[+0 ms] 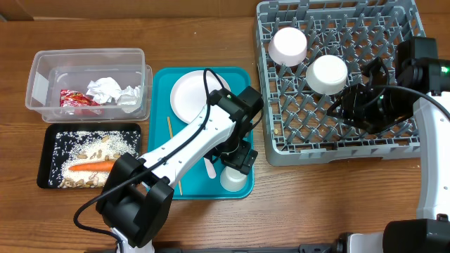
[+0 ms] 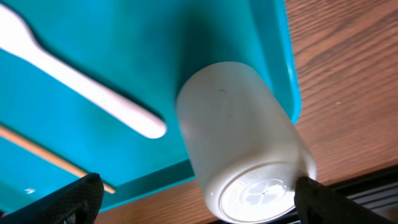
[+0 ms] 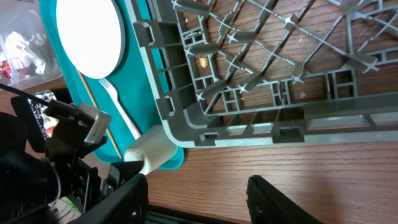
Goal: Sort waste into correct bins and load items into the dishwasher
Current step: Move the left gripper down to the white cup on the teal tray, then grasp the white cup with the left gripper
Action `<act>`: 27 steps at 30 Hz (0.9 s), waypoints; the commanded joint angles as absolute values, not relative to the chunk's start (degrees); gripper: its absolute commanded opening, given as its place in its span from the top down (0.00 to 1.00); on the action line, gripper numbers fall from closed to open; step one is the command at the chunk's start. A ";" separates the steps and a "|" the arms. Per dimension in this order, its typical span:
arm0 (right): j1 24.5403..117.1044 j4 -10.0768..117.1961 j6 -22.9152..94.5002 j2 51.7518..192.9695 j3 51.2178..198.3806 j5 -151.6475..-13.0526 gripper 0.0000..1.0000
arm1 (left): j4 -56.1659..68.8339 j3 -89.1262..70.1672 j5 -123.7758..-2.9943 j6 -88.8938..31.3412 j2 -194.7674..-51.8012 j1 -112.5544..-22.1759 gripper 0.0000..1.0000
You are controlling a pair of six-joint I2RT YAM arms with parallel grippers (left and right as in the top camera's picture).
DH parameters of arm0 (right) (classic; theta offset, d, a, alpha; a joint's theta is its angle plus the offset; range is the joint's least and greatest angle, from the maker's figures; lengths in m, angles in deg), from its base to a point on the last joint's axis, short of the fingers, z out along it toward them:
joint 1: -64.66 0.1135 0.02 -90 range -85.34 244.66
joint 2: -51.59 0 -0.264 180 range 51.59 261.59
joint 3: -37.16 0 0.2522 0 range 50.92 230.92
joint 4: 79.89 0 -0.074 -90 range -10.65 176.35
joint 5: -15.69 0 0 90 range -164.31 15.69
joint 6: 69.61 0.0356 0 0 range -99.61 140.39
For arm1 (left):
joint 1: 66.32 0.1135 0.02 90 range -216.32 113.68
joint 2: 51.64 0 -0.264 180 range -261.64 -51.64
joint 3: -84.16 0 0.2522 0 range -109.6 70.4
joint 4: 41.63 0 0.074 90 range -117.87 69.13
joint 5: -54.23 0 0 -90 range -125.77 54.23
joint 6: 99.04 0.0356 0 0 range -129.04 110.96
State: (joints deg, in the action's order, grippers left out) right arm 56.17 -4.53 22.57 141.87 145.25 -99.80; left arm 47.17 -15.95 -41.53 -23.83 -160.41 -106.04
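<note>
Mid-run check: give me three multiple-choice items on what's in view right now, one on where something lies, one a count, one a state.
1. The left gripper, over the teal tray, is: A open astride the small cup; B shut on it; C shut and empty.
2. White bowls in the dish rack: A one; B two; C three.
3. The carrot lies in: A the teal tray; B the dish rack; C the black tray.
Key: 1 A, its fingers stand wide apart either side of the cup. 2 B, the overhead view shows two white rounds among the pegs. 3 C, the overhead view shows it inside that tray.
</note>
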 commanded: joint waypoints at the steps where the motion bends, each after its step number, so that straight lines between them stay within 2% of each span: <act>1: 56.34 -4.24 22.35 141.71 145.09 -99.82 0.46 | 48.40 -19.25 -36.98 -23.15 -160.71 -105.28 0.00; 14: 56.34 -4.24 22.35 141.71 145.09 -99.19 0.46 | 51.46 -21.13 -42.23 -23.17 -160.71 -105.54 0.00; 27: 56.34 -4.22 22.35 141.71 145.09 -99.17 0.46 | 47.87 -15.99 -43.32 -25.71 -160.71 -107.61 0.00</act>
State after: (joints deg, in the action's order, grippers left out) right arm 56.17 -4.53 22.57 141.87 145.25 -99.39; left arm 48.27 -17.48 -42.51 -24.11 -160.47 -106.87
